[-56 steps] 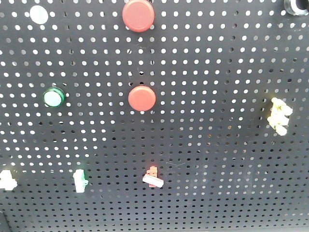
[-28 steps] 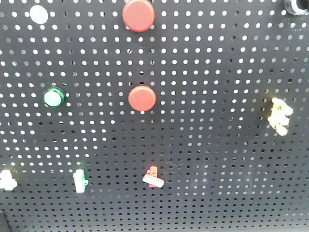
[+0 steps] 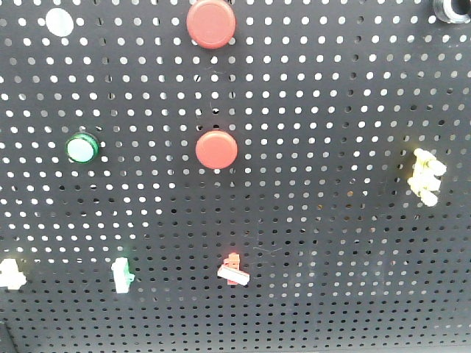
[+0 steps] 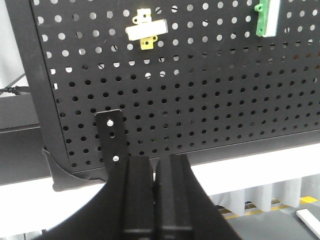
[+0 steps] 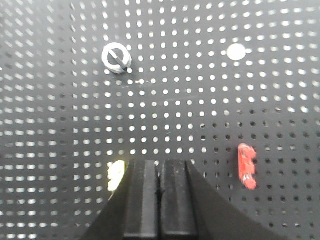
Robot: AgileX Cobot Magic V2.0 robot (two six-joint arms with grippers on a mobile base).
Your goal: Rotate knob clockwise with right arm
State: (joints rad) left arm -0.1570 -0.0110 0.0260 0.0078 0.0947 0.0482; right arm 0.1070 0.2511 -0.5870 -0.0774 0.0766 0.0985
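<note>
The knob (image 5: 116, 57) is a small grey-white round dial with a slot across its face. It is mounted on the black pegboard (image 5: 190, 100), up and to the left in the right wrist view. My right gripper (image 5: 159, 167) is shut and empty, below and to the right of the knob and apart from it. My left gripper (image 4: 156, 162) is shut and empty, near the pegboard's lower left corner. Neither gripper shows in the front view. A dark round part (image 3: 449, 9) is cut off at the front view's top right corner.
The pegboard (image 3: 331, 110) carries two red round buttons (image 3: 211, 23) (image 3: 216, 149), a green button (image 3: 82, 148), a white disc (image 3: 59, 20) and yellow (image 3: 427, 176), red (image 3: 233, 271) and green (image 3: 121, 274) toggle switches. A black bracket (image 4: 112, 137) holds its base.
</note>
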